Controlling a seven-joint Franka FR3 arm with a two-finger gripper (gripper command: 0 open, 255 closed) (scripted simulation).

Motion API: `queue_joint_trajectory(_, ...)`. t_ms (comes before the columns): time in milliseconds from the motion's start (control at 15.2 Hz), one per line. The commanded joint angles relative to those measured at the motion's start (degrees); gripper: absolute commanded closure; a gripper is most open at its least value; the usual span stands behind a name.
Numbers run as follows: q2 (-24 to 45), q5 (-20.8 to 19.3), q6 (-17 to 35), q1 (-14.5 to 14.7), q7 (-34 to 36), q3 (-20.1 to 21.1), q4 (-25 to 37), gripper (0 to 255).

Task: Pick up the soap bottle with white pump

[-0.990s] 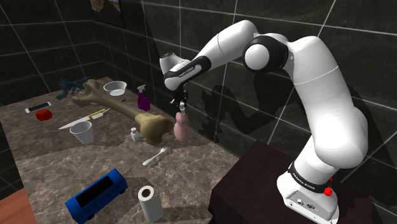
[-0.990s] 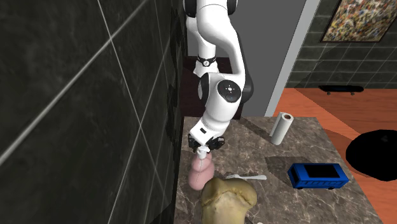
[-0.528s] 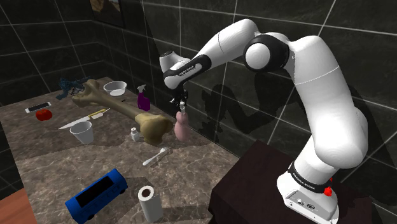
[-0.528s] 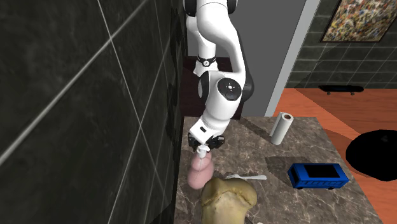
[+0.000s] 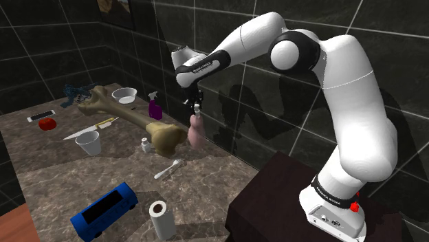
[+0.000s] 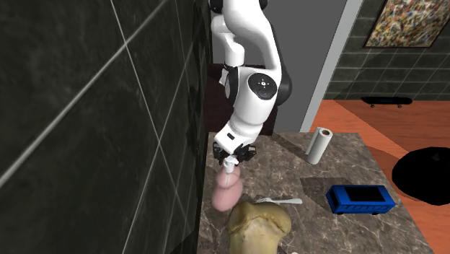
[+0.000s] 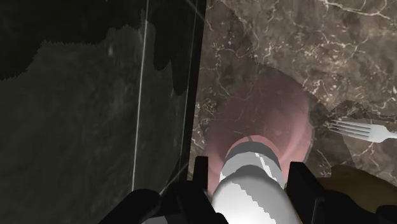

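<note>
Fingers (image 7: 300,184) narrowed and clamped on white pump (image 7: 251,167) of pink soap bottle (image 5: 195,133). Hanging beneath them over marble desk (image 5: 62,172), close against dark tiled wall (image 6: 86,108), just beside knobby end of big bone (image 5: 167,136). Fork (image 7: 362,130) near.

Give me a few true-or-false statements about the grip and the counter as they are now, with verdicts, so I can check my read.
1. The gripper is shut on the white pump of the soap bottle. True.
2. The bottle's body is blue. False: it is pink.
3. A fork lies on the counter close to the bottle. True.
4. The paper towel roll lies on its side. False: it stands upright.
</note>
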Motion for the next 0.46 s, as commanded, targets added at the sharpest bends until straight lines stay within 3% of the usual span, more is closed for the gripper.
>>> queue_joint_trajectory(0,-0.63,0.15,-1.12,-0.03,-0.32,0.06,0.58,255)
queue_joint_trajectory(396,-2.10,0.45,-3.38,-0.05,-0.86,0.21,1.43,255)
